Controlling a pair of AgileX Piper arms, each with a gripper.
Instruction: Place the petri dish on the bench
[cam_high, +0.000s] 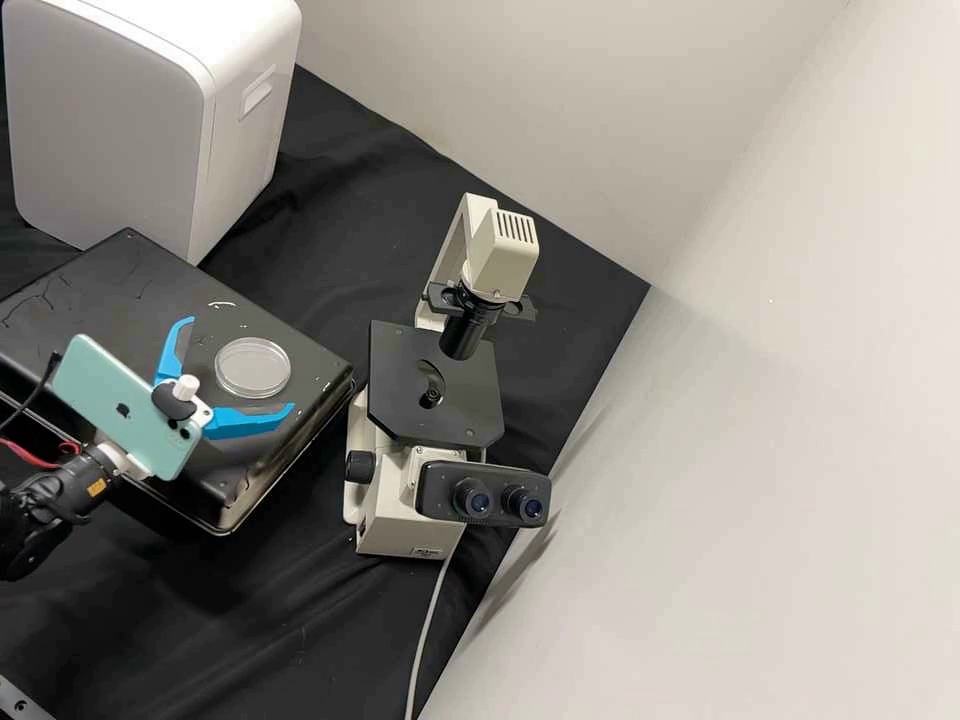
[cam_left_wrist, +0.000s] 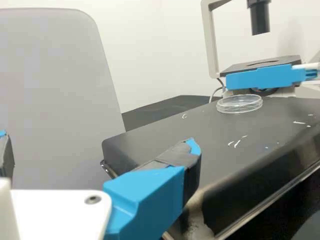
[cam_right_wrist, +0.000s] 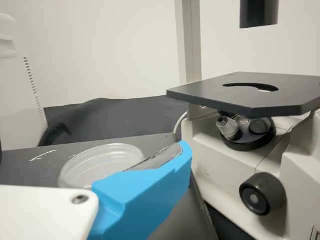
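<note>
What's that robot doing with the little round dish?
The right arm's pincer is open on either side of a clear dish, which sits on a black box beside the microscope. It hasn't gripped the dish yet. The left pincer is open too, by a corner of the box.

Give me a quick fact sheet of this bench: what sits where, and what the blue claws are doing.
Petri dish: clear, round, flat on the black box, not yet on the bench.
Right gripper: open, one blue finger on either side of the dish.
Left gripper: open, low by the black box's corner, away from the dish.
Microscope: upright on the bench, beside the black box.
White appliance: behind the black box.
</note>
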